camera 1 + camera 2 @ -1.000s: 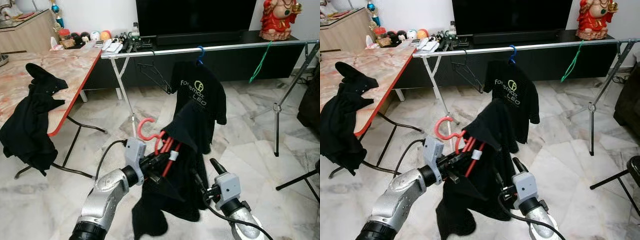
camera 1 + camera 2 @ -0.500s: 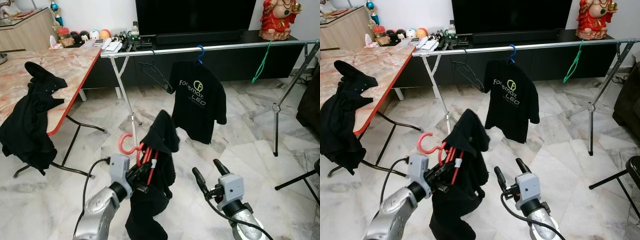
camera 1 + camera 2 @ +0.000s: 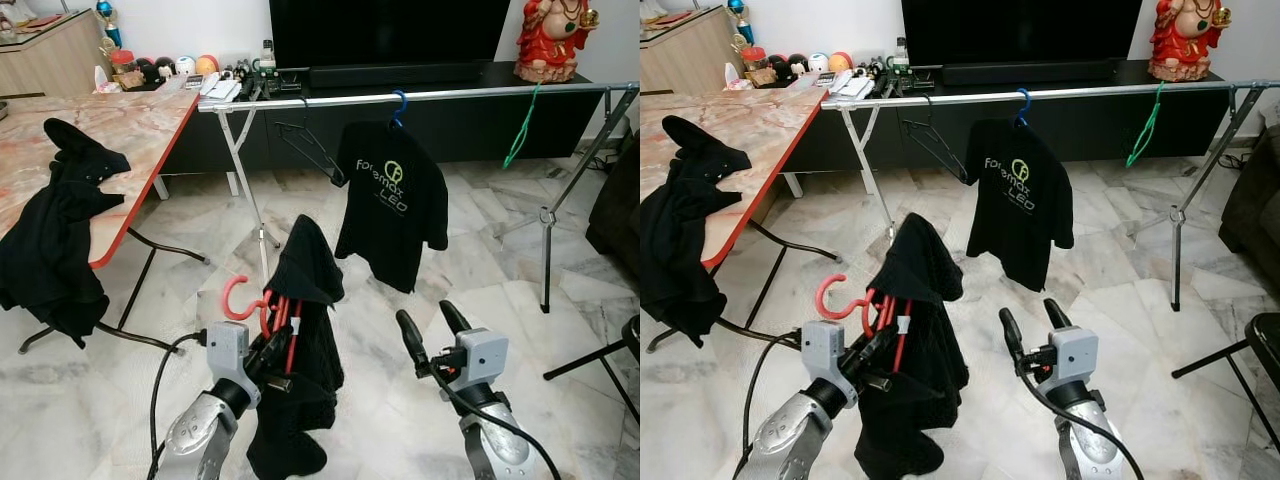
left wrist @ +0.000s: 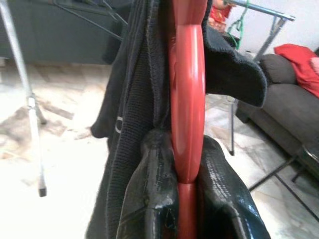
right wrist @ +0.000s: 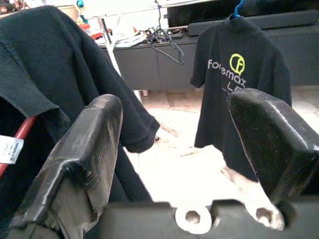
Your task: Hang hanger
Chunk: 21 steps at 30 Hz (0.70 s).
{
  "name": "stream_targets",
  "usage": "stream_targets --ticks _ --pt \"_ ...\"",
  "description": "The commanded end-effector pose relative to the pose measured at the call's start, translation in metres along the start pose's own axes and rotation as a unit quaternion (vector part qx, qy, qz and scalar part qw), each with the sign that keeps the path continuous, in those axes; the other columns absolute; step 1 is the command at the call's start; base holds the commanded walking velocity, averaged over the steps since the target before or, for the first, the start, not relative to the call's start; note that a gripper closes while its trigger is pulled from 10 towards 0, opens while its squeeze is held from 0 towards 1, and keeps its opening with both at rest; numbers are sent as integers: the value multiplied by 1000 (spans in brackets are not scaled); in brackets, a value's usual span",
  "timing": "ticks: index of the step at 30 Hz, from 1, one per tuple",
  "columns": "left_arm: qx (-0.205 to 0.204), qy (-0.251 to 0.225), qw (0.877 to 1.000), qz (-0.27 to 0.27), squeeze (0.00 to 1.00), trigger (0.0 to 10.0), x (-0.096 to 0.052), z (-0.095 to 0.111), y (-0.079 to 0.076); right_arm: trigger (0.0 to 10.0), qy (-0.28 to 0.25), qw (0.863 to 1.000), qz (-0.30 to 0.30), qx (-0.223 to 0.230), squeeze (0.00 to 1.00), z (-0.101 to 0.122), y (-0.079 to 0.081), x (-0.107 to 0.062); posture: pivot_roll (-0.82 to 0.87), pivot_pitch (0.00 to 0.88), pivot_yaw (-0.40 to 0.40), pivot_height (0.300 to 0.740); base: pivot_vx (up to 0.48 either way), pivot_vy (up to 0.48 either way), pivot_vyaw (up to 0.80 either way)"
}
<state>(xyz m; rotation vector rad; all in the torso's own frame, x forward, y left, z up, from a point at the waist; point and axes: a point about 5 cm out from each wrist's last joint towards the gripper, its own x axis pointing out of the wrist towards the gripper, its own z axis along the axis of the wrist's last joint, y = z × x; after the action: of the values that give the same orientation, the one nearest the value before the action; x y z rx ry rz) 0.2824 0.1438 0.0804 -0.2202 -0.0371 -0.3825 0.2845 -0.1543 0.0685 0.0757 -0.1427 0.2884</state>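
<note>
Hanger (image 3: 262, 308): red, low & near, well short of the rail; hook curls toward robot's left, free to catch the rail later.
L gripper (image 4: 185, 199): jaws pinched on hanger stem, by wrist view; grip sits below the hook, prob. so hook stays clear.
Shirt (image 3: 303, 340): black, draped on hanger, hem hanging under L arm; weight pulls it down.
R gripper (image 3: 428, 330): jaws spread, holding nothing, just beside shirt; prob. ready to steady the cloth.
Table (image 3: 120, 130): on the left, marble top, black garment (image 3: 55, 235) slumped over its edge.
Rail (image 3: 450, 94): far, across the room; carries blue-hooked logo tee (image 3: 392, 212), bare black hanger (image 3: 312, 152), green hanger (image 3: 520, 128). Room left between them, I judge.
</note>
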Motion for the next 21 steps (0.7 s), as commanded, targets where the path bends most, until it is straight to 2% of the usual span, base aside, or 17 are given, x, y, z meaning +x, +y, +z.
stream_targets --ticks 1,5,8,14,17,21 --pt "21 -32 999 2 0 10000 2 17 3 10000 -8 1000 -14 13 0 4 -3 1 0 31 19 740 0 0 0" --pt "49 -11 998 -24 0 10000 4 17 2 10000 -2 999 -17 28 0 2 -4 4 7 14 42 740 0 0 0" --pt "60 2 998 -21 0 10000 2 15 6 10000 2 1000 -6 31 0 0 0 5 11 3 58 740 0 0 0" --pt "62 16 998 -17 0 10000 -3 11 11 10000 7 999 -9 35 0 -3 2 3 10 0 69 740 0 0 0" --pt "59 20 998 -13 0 10000 -3 9 12 10000 9 999 3 31 0 -3 4 3 6 0 66 740 0 0 0" --pt "59 26 998 -28 0 10000 2 11 11 10000 28 998 55 7 0 -4 8 2 9 0 54 740 0 0 0"
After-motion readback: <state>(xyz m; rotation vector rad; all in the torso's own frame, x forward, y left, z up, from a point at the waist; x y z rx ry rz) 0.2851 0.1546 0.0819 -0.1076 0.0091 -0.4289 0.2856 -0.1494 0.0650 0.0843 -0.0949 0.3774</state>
